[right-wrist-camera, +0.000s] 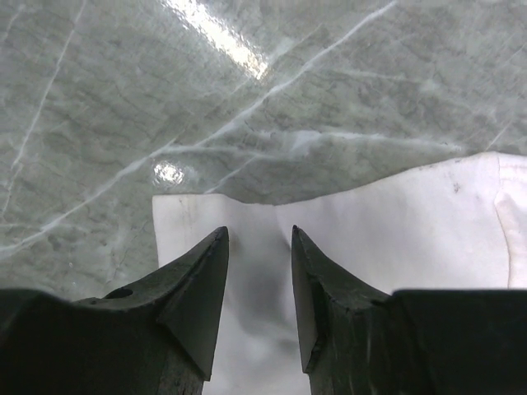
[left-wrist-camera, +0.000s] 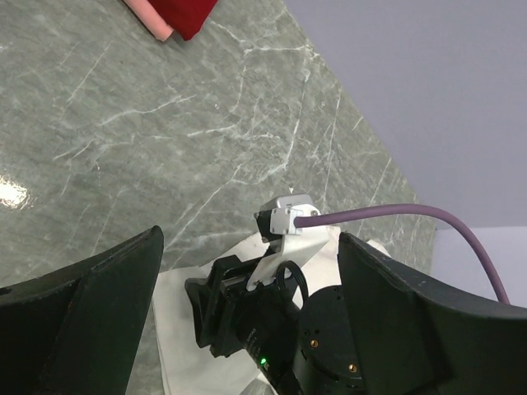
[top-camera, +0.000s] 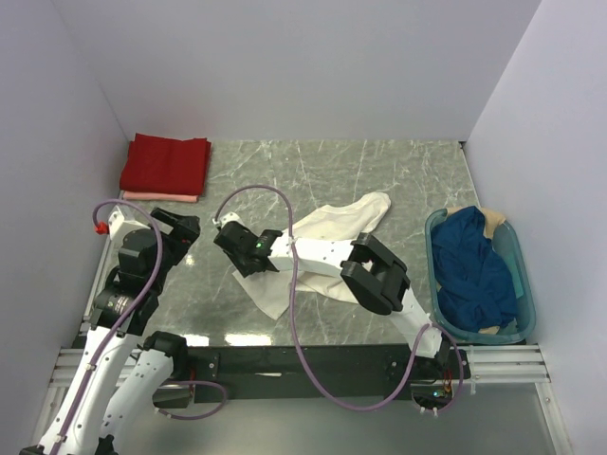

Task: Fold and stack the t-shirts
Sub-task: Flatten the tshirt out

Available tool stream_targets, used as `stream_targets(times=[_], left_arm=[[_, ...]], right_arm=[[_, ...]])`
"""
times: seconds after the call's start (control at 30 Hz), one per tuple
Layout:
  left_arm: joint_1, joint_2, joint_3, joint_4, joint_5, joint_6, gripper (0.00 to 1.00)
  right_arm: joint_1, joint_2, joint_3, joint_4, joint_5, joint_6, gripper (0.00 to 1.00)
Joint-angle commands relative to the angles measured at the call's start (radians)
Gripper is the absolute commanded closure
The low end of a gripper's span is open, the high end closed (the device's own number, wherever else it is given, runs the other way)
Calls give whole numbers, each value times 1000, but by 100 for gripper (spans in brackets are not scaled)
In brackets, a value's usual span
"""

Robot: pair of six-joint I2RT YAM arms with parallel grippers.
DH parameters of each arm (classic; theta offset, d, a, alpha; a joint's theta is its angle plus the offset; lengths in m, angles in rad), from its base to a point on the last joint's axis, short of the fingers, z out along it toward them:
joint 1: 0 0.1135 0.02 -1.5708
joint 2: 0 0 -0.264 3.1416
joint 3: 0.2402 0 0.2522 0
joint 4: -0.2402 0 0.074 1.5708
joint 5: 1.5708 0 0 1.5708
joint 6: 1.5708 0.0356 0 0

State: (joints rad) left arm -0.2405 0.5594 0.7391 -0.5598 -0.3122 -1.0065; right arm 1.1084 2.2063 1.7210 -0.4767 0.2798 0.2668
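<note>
A cream-white t-shirt (top-camera: 337, 223) lies crumpled in the middle of the marble table (top-camera: 379, 171), partly under my right arm. My right gripper (top-camera: 228, 248) hovers low over its left edge. In the right wrist view that gripper (right-wrist-camera: 260, 234) stands open, with cream cloth (right-wrist-camera: 395, 239) lying below and between its fingers. My left gripper (top-camera: 188, 227) is open and empty just left of it; in the left wrist view the gripper (left-wrist-camera: 249, 239) faces the right gripper over the cloth (left-wrist-camera: 177, 329). A folded red t-shirt (top-camera: 166, 163) rests on a folded pale pink one (top-camera: 156, 197) at the back left.
A teal plastic basket (top-camera: 524, 284) at the right edge holds a crumpled dark blue t-shirt (top-camera: 474, 270). White walls close the table at the back and both sides. A purple cable (top-camera: 285, 204) loops above the right wrist. The red and pink stack (left-wrist-camera: 185, 12) shows at the top of the left wrist view.
</note>
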Motion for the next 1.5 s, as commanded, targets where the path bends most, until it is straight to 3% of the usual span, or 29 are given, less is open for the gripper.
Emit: stream_targets(times=[0.0, 0.17, 0.27, 0.37, 0.4, 0.5, 0.63, 0.83, 1.1, 1.2, 1.47], left_arm=[[4, -9, 0, 28, 9, 29, 8], [4, -3, 2, 24, 12, 32, 8], [4, 0, -9, 29, 13, 32, 7], [4, 4, -18, 40, 24, 31, 7], [4, 10, -24, 44, 30, 31, 8], [4, 28, -47, 81, 74, 42, 10], [4, 72, -86, 152, 188, 69, 17], [4, 123, -153, 253, 303, 86, 21], [-22, 259, -244, 429, 464, 105, 25], [-94, 333, -253, 481, 449, 115, 25], [-437, 579, -146, 581, 315, 173, 26]], right_arm=[[5, 12, 5, 49, 13, -26, 56], [7, 41, 15, 53, -51, -23, 57], [7, 39, 6, 52, -62, -3, 62], [4, 26, 6, 20, -22, 25, 79], [-1, 0, 3, 13, -15, 32, 90], [-33, -84, -18, 3, -34, 71, 100], [-88, -218, -47, -11, -76, 118, 100], [-211, -463, -127, -23, -160, 150, 100], [-459, -827, -284, -37, -168, 161, 100], [-547, -934, -311, -53, -171, 157, 100], [-657, -1062, -294, -103, -172, 127, 100]])
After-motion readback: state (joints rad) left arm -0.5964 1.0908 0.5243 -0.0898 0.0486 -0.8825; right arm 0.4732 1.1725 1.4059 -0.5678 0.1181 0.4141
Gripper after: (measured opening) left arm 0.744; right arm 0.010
